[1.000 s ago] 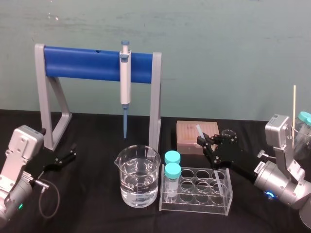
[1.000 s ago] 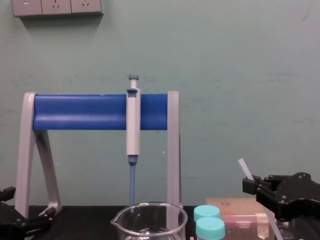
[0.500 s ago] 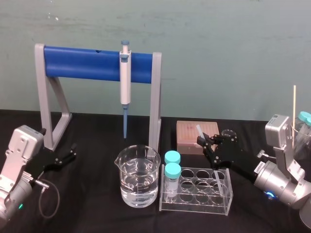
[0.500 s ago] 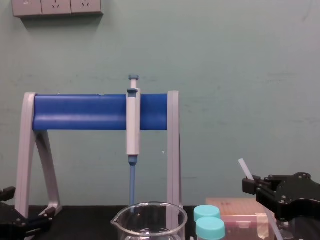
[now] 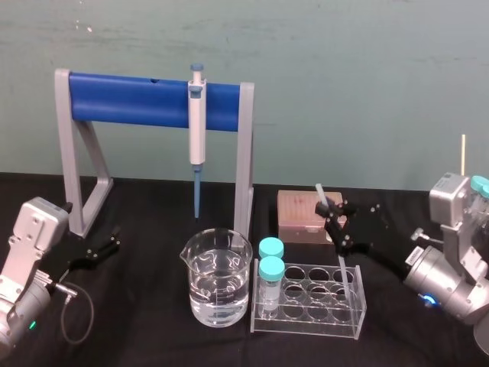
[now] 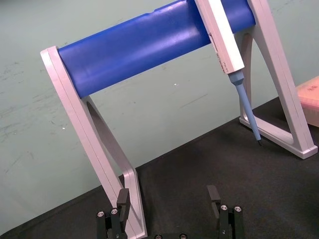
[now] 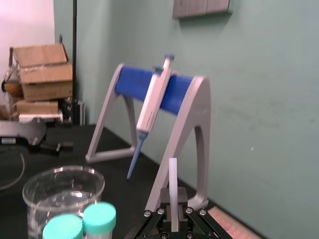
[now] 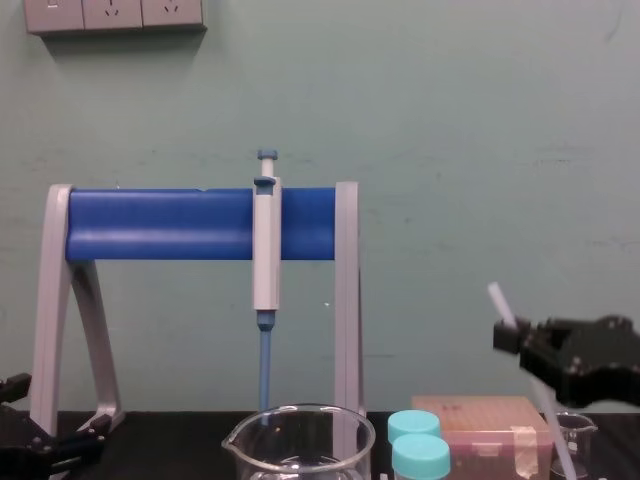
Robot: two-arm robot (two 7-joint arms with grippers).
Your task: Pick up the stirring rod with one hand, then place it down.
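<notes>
- One stirring rod (image 5: pixel 322 196) sits clamped in my right gripper (image 5: pixel 337 222), tilted. Its top pokes up past my fingers and its lower end reaches down by the tube rack (image 5: pixel 302 319) beneath me.
- My left gripper (image 6: pixel 168 199) rests low, fingers apart, facing the pipette stand (image 6: pixel 139 50).

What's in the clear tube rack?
Two capped vials at the rack's left end; the stirring rod, held by the right end effector, dips into a hole farther right. Its tip is obscured. Left end effector idles left.
</notes>
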